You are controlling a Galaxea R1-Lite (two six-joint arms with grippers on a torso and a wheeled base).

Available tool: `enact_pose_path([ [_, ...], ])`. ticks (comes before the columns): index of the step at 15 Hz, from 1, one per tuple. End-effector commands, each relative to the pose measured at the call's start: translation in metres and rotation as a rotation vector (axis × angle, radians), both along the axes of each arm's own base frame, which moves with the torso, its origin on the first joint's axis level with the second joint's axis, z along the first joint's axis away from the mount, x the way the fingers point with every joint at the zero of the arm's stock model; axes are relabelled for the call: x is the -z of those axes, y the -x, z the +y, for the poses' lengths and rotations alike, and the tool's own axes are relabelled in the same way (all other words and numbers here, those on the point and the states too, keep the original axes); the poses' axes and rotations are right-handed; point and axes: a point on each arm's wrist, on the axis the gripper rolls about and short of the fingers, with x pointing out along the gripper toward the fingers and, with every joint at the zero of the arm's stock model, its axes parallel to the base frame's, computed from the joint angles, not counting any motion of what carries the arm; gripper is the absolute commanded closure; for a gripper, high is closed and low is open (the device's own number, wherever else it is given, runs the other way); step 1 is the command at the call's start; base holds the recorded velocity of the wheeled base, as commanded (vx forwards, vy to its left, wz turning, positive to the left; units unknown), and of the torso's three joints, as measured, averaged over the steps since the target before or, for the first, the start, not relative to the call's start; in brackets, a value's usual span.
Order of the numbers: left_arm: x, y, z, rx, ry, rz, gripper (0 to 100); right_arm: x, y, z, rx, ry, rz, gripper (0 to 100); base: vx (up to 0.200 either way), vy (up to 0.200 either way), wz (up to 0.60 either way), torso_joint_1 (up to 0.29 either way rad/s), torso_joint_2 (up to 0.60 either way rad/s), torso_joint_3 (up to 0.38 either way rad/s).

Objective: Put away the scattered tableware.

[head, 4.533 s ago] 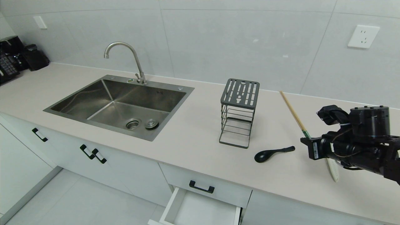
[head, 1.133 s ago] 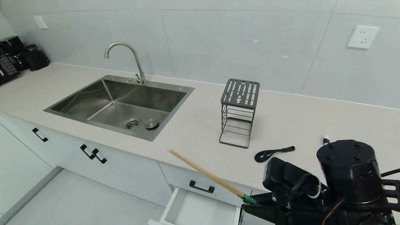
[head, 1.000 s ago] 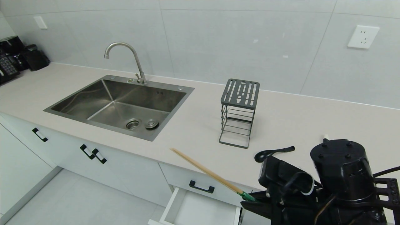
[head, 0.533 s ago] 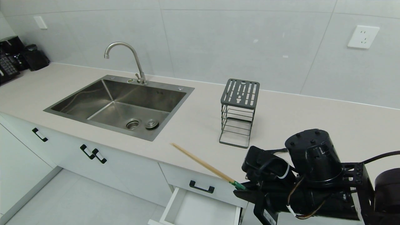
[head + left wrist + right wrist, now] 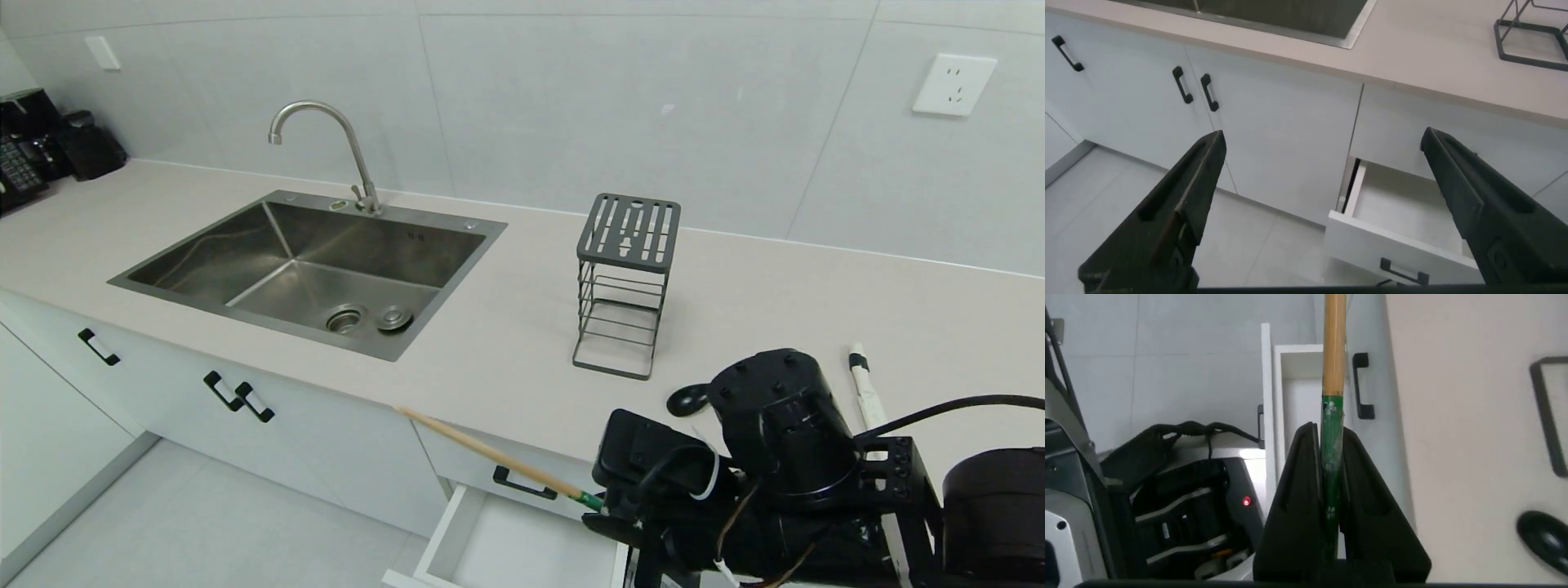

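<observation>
Sideways, chopstick [image 5: 490, 452], tip leftward toward sink [image 5: 445, 278], green end tight in right hand [image 5: 602, 512].

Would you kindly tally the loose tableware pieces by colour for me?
Black: 1, the spoon
White: 1, the long utensil
Wooden with a green end: 1, the chopstick in the right claw
Total: 3

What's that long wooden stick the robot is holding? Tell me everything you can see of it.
The stick is long, thin and straight, pale wood along most of its length, with a green end. The right gripper is shut on that green end; nothing else touches it. It hangs in the air past the counter edge, above the open drawer, with its bare tip slanting up and away. It is one stick, not a pair.
</observation>
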Motion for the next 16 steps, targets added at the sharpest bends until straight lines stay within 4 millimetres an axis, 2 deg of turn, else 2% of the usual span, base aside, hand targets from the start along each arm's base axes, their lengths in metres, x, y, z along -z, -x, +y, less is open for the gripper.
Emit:
enact_pose_path([
  [1, 0.000, 0.000, 0.000, -0.001, 0.000, 0.001, 0, 0.000, 0.005, 0.009, -0.020, -0.004, -0.004, 100, 0.000, 0.000, 0.00, -0.168, 0.35, 0.168],
  [4, 0.000, 0.000, 0.000, -0.001, 0.000, 0.001, 0, -0.008, 0.021, 0.024, -0.015, -0.076, 0.060, 100, 0.000, 0.000, 0.00, -0.053, 0.11, 0.051],
  [12, 0.000, 0.000, 0.000, -0.001, 0.000, 0.001, 0, -0.002, 0.024, 0.021, 0.037, -0.037, 0.045, 100, 0.000, 0.000, 0.00, -0.063, 0.13, 0.065],
  [16, 0.000, 0.000, 0.000, -0.001, 0.000, 0.001, 0, -0.002, 0.024, 0.021, 0.035, -0.033, 0.042, 100, 0.000, 0.000, 0.00, -0.162, 0.33, 0.159],
])
